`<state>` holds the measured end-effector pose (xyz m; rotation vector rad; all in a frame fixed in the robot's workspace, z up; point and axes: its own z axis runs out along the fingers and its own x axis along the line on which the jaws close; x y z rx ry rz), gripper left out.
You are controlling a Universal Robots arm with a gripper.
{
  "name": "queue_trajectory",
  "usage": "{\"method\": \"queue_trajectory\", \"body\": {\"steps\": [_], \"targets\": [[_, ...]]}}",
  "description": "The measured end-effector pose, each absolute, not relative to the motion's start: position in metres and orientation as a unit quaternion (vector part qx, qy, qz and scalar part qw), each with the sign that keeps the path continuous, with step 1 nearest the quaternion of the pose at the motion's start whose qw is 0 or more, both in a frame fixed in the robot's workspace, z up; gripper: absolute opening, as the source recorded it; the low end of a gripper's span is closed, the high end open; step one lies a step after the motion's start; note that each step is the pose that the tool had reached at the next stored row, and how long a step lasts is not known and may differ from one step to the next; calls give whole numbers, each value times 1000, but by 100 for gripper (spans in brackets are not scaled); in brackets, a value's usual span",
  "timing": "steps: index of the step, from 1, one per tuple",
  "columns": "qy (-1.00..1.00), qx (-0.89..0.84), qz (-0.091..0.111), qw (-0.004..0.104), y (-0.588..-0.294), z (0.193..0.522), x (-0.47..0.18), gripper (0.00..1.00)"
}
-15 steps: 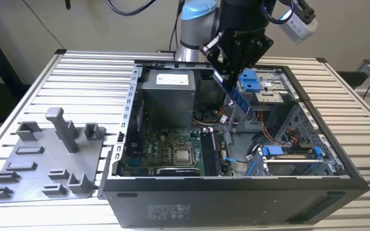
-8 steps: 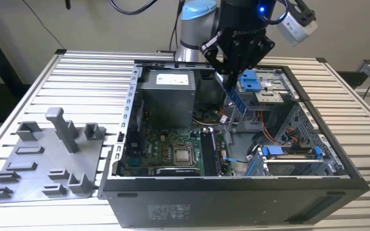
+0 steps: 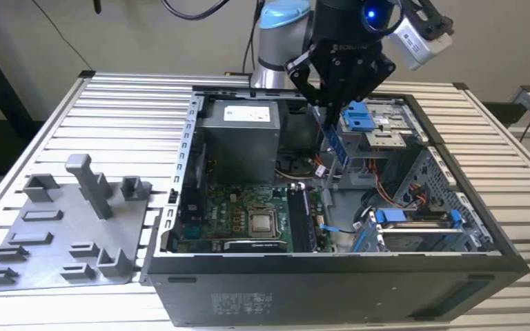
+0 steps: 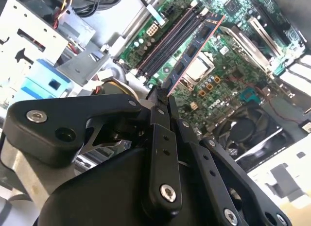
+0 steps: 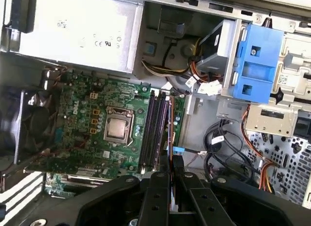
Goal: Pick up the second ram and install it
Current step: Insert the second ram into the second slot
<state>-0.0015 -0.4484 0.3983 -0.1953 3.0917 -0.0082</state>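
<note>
Dark-blue ram (image 4: 194, 50) held edge-down in clenched jaws, inside open case (image 3: 339, 289), above motherboard (image 5: 82, 138) slots (image 5: 154, 124). Step judged: install, pick-up done. Seating demands stick parallel to slot, notch matched, straight press.

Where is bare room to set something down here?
Bare slatted table lies beyond the fixture plate and past the case at the exterior view's right. Inside the case is crowded: cables, and the gripper holding the second ram over the motherboard.

The gripper (image 3: 328, 103) is clamping the second ram (image 3: 336, 148) on end, hanging over the open computer case (image 3: 339, 289).
</note>
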Motion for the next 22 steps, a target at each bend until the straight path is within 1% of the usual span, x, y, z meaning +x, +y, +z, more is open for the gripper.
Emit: {"method": "queue_trajectory", "body": {"steps": [9, 22], "targets": [[1000, -12, -4, 22, -448, 398, -1, 14], [1000, 5, -4, 22, -448, 397, -1, 14]]}}
